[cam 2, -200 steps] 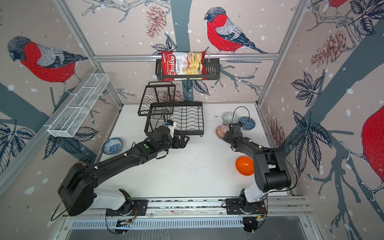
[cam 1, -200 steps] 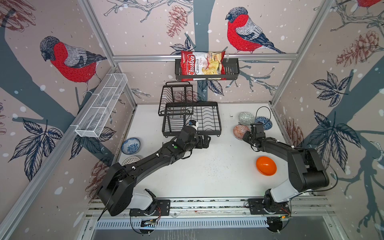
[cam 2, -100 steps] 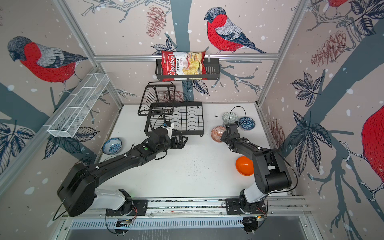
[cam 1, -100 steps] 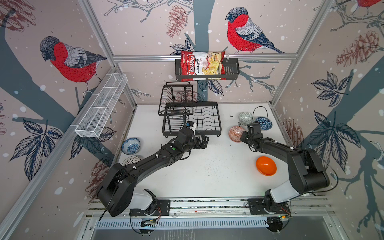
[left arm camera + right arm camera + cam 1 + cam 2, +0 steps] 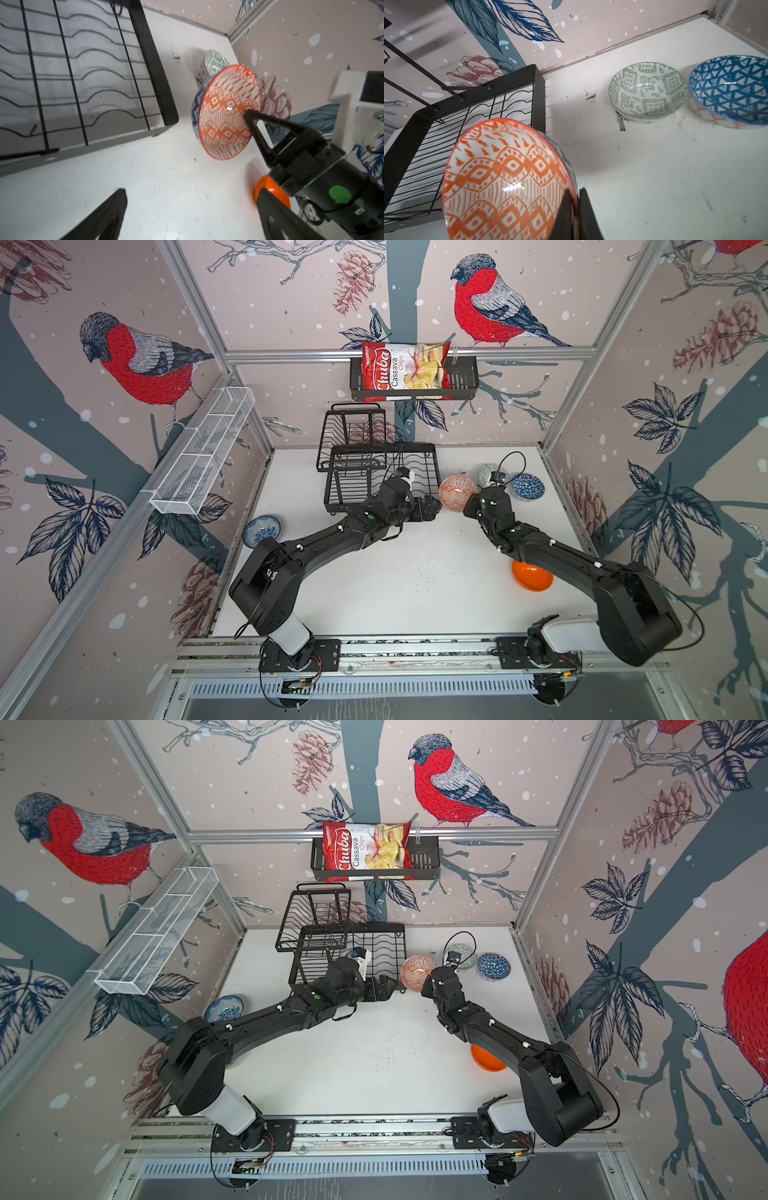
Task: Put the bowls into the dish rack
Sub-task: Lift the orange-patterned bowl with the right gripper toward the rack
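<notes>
Right fingers (image 5: 253, 117) pinch the tilted salmon bowl (image 5: 224, 116) beside the dish rack (image 5: 153, 68)

We read one piece of writing, in both top views, on the red chips bag (image 5: 405, 371) (image 5: 368, 846) lying in the black basket (image 5: 465, 383) on the back wall: "Chuba" in white script, with "Cassava Chips" beside it. Its finer print is too small for us to read.

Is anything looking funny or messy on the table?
The orange patterned bowl is tipped up on edge beside the dish rack, its rim pinched by the right gripper. Dark smudges dirty the table near the grey-green bowl.
</notes>
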{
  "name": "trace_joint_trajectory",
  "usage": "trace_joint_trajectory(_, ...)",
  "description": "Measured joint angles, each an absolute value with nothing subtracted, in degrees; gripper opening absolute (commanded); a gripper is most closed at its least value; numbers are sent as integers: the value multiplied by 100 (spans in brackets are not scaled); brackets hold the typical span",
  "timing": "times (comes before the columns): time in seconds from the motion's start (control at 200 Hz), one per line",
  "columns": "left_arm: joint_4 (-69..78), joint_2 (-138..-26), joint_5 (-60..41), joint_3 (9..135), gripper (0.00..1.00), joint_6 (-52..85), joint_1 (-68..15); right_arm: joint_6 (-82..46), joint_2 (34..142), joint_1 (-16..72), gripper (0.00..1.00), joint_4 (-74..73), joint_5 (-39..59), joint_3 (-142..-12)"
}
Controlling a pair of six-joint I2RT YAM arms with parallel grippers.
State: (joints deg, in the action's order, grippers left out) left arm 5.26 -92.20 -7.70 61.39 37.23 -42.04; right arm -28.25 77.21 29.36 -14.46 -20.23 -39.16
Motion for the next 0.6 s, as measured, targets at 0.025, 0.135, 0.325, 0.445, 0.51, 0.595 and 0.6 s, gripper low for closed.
trace_joint_trajectory(0.025,534,-9216,-757,6121,97,3708,-4209,-2812,7655,2965,1,-1457,-2062,-3835)
trace_joint_trajectory(0.135,672,-9236,-698,6071,96,3667,-4209,-2696,7341,3039,2,-1667,-2069,-3621)
trace_joint_trajectory(0.325,729,-9450,-740,6121,91,3599,-4261,-2556,6785,3192,1,-2198,-2099,-3225)
trace_joint_trajectory(0.445,766,-9441,-674,6077,90,3551,-4316,-2521,6753,3306,1,-2311,-2102,-3155)
trace_joint_trajectory(0.51,766,-9389,-589,6045,90,3489,-4375,-2445,6831,3385,1,-2388,-2134,-3173)
trace_joint_trajectory(0.595,843,-9240,-556,5968,88,3435,-4423,-2397,6978,3452,1,-2392,-2161,-3221)
trace_joint_trajectory(0.6,847,-9233,-554,5966,87,3430,-4425,-2397,6987,3452,1,-2392,-2161,-3223)
